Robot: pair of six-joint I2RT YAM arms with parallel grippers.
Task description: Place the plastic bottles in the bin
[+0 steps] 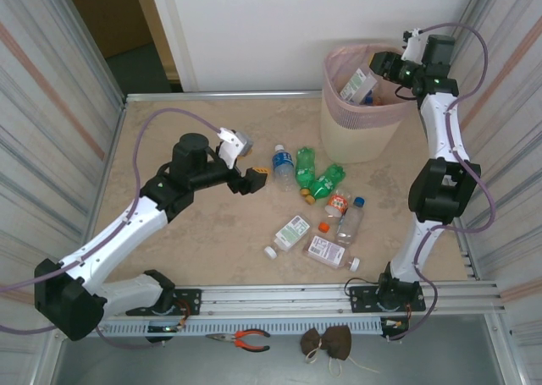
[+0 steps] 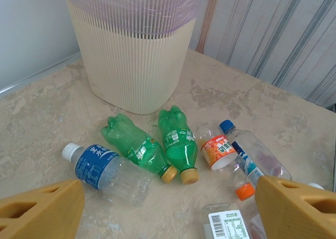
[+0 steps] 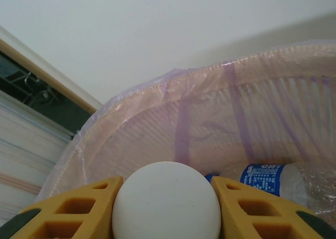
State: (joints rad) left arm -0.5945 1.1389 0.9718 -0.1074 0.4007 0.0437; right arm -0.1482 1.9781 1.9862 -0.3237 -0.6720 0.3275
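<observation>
Plastic bottles (image 1: 322, 182) are found lying loose at mid-table, at 7 o'clock of the bin (image 1: 356, 140). One blue-labelled bottle (image 3: 268, 178) is noted inside the liner (image 3: 181, 118).

Right gripper (image 3: 165, 185) is positioned over the bin and is clenched on a white rounded end (image 3: 165, 212). This is presumably a bottle's, though little of it is shown.

Left gripper (image 2: 168, 197) is spread wide, grasping nothing, to the left of a blue-labelled bottle on the table.

Risks recorded:
- If the bottle is released near the bin's 2 o'clock rim, it may be bounced out or the liner snagged.
- If one green bottle is grasped, its neighbour may be rolled away.
</observation>
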